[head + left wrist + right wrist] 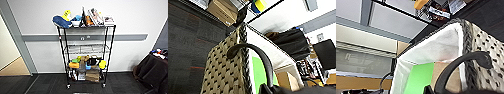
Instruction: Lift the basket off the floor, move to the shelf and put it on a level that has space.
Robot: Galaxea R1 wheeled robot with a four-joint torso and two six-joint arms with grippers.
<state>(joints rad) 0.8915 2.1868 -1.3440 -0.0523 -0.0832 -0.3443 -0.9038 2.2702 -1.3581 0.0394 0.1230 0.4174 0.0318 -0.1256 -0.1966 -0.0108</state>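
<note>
The shelf (pixel 86 50), a tall black wire rack on castors, stands straight ahead against the white wall. Its top tier is crowded with a blue object, books and small items. The level (pixel 86 52) below it is empty. The lower tiers hold colourful items and a cardboard box. The basket (pixel 225 72), speckled weave with white lining (pixel 436 47) and something green inside, looms in both wrist views. One dark handle (pixel 265 60) arcs into my left gripper (pixel 268 89), which is shut on it. The opposite handle (pixel 461 62) runs into my right gripper (pixel 432 90), likewise shut.
Dark grey carpet floor (pixel 37 86) lies in front of the rack. At the left a doorway opens onto tan wooden flooring (pixel 15 67). Dark cloth-covered furniture (pixel 150 70) with small items on it stands at the right. A grey rail (pixel 40 37) runs along the wall.
</note>
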